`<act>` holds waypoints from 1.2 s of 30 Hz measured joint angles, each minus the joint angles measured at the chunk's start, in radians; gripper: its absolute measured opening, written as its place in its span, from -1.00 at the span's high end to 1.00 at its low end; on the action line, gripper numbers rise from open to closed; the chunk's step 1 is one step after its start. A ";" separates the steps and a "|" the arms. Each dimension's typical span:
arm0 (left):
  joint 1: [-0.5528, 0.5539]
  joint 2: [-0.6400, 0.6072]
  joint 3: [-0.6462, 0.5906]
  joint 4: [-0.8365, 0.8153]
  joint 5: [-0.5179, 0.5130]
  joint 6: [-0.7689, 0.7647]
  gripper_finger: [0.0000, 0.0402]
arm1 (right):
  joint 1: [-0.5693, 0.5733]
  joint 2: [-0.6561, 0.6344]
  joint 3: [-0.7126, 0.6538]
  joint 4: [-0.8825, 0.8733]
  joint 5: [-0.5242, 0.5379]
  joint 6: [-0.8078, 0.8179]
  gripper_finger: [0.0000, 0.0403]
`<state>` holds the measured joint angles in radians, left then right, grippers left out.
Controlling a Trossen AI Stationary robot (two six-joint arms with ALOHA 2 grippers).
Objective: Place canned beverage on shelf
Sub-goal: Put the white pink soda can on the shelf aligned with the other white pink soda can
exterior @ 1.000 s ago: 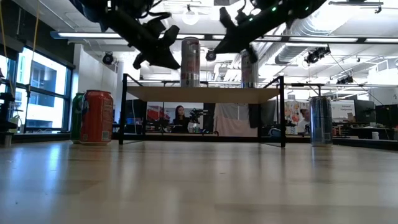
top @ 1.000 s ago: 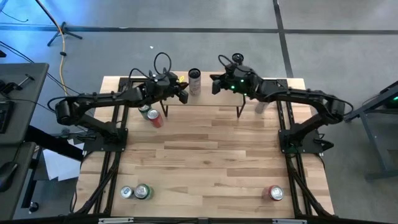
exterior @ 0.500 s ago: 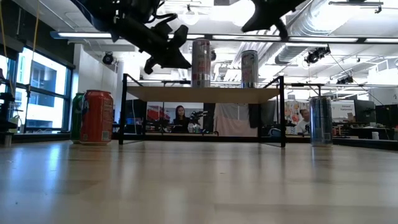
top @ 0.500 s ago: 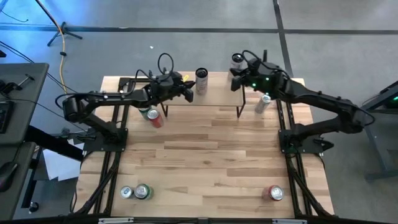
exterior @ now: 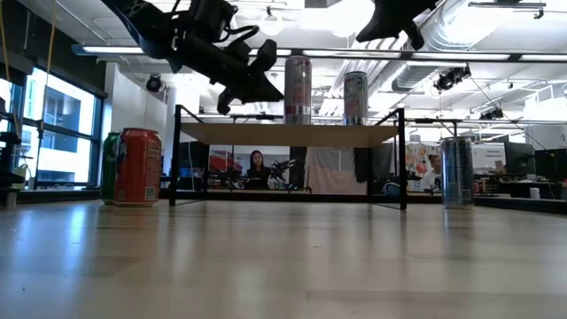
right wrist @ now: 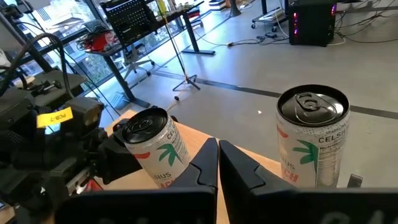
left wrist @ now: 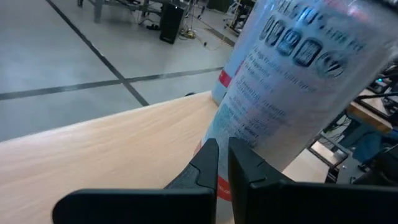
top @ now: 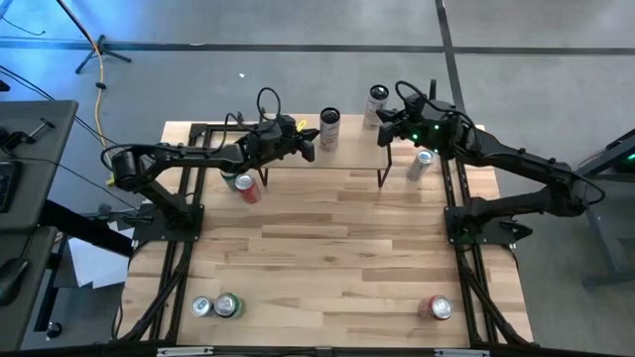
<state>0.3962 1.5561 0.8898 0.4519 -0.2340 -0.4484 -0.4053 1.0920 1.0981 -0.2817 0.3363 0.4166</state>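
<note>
On the shelf (top: 327, 154), far side of the table (top: 327, 258): two tall white cans upright, well apart, left can (top: 329, 129), right can (top: 376, 99). Left gripper (top: 310, 150), fingers pressed together, tips against the left can's side, holding nothing. Right gripper (top: 384, 136), fingers together, empty, above the shelf near the right can.

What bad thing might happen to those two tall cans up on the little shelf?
1. The left gripper, shut, sits right against the nearer tall can; a harder nudge could tip it off the shelf.
2. The second tall can stands near the shelf's back edge, with the shut right gripper close by; a bump might knock it off.
</note>
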 joint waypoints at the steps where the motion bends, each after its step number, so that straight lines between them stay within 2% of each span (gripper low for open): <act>1: 0.000 0.006 0.000 0.009 0.000 -0.006 1.00 | 0.000 0.000 0.000 0.000 0.000 -0.004 1.00; 11: -0.005 0.006 0.002 0.075 0.023 -0.021 1.00 | 0.000 0.000 0.000 -0.008 -0.001 -0.017 1.00; 19: -0.012 0.006 0.093 -0.006 0.045 0.038 1.00 | 0.000 0.000 0.000 -0.007 -0.003 -0.017 1.00; 27: -0.011 0.028 0.160 -0.119 0.019 0.101 1.00 | 0.000 0.000 0.000 -0.007 -0.003 -0.018 1.00; 31: 0.003 -0.024 0.170 -0.215 -0.012 0.146 1.00 | 0.000 -0.001 0.000 -0.007 -0.007 -0.017 1.00; 36: 0.006 -0.124 0.171 -0.279 -0.025 0.184 1.00 | 0.000 0.010 0.000 -0.003 -0.076 0.005 1.00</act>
<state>0.4026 1.4317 1.0603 0.1726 -0.2590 -0.2646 -0.4053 1.1016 1.0981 -0.2847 0.2599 0.4215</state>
